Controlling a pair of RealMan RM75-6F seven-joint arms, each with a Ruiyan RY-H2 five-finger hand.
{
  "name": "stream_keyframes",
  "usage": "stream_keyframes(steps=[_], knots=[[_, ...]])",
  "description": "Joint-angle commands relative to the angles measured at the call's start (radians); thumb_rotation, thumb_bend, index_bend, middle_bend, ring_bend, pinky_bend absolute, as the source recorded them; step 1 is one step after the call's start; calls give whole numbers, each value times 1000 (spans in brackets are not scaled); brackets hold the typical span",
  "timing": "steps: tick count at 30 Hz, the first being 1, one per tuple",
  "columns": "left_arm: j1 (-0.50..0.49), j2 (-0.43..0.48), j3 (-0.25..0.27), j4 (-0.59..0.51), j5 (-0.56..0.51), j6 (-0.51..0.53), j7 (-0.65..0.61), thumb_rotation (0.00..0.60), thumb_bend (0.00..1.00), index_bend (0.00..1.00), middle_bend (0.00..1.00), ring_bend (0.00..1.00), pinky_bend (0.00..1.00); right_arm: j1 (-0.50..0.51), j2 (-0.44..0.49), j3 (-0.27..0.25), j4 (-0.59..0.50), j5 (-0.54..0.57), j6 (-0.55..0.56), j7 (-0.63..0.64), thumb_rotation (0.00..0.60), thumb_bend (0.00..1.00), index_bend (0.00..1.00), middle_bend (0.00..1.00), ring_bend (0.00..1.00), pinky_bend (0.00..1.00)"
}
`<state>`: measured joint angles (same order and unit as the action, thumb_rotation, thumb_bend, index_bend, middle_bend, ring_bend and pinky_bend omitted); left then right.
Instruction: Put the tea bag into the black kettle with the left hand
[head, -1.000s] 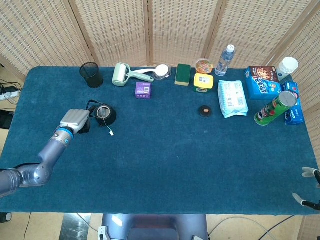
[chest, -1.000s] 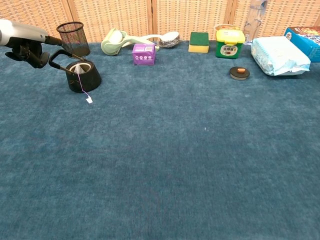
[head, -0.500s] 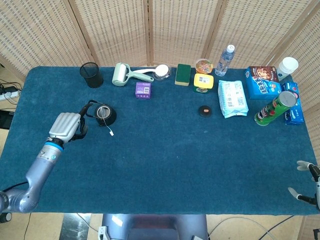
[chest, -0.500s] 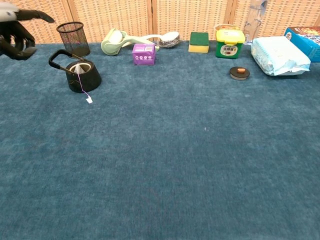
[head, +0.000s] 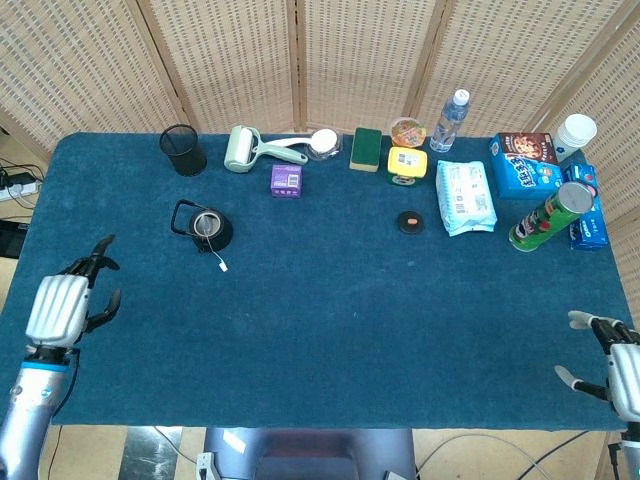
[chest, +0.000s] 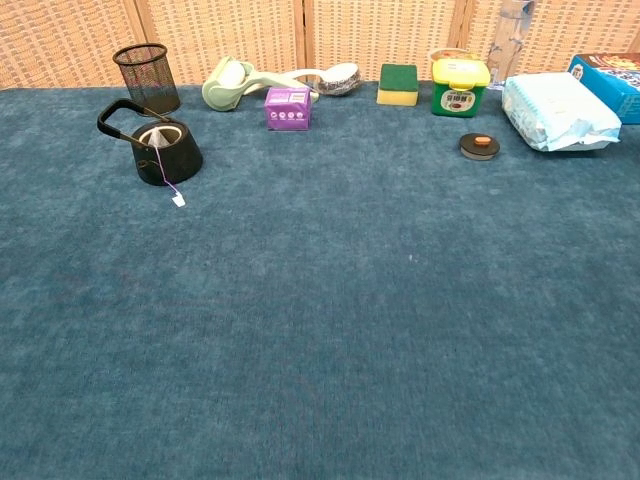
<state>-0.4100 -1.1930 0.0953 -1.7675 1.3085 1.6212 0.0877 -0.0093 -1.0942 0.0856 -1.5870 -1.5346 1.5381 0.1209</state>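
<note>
The black kettle stands on the blue table at the left. The pale tea bag sits inside its opening. Its string runs over the rim down to a small white tag lying on the cloth. My left hand hovers near the table's front left corner, far from the kettle, fingers spread and holding nothing. My right hand is at the front right edge, fingers apart and empty. Neither hand shows in the chest view.
Along the back stand a black mesh cup, a lint roller, a purple box, a green sponge, a green tub with a yellow lid, a water bottle. A wipes pack, snack boxes and a chips can fill the right.
My left hand has drawn back from beside the kettle toward the front left corner and left the chest view. The right hand has crept slightly further into the head view. The kettle and tea bag stayed put.
</note>
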Motion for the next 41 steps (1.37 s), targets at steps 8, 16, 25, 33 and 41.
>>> stream_keyframes(steps=[8, 16, 25, 33, 41], knots=[[189, 9, 49, -8, 123, 137, -18, 600, 515, 0, 365, 313, 452, 17, -14, -19, -29, -39, 2, -43, 600, 100, 262, 374, 303, 349], [242, 11, 29, 1, 131, 113, -38, 600, 515, 0, 365, 313, 433, 19, -9, -21, -49, -38, 10, -65, 600, 100, 263, 374, 303, 347], [258, 0, -20, 10, 117, 52, -45, 600, 514, 0, 365, 313, 432, 25, -6, -23, -52, -28, 0, -67, 600, 99, 263, 374, 303, 346], [274, -3, -50, 4, 120, 30, -36, 600, 514, 0, 365, 313, 431, 28, -10, -25, -38, -14, -9, -53, 600, 99, 262, 374, 303, 346], [279, -1, -86, -5, 122, 18, -22, 600, 515, 0, 365, 313, 427, 40, -19, -27, -27, -7, -31, -46, 600, 100, 263, 374, 303, 346]])
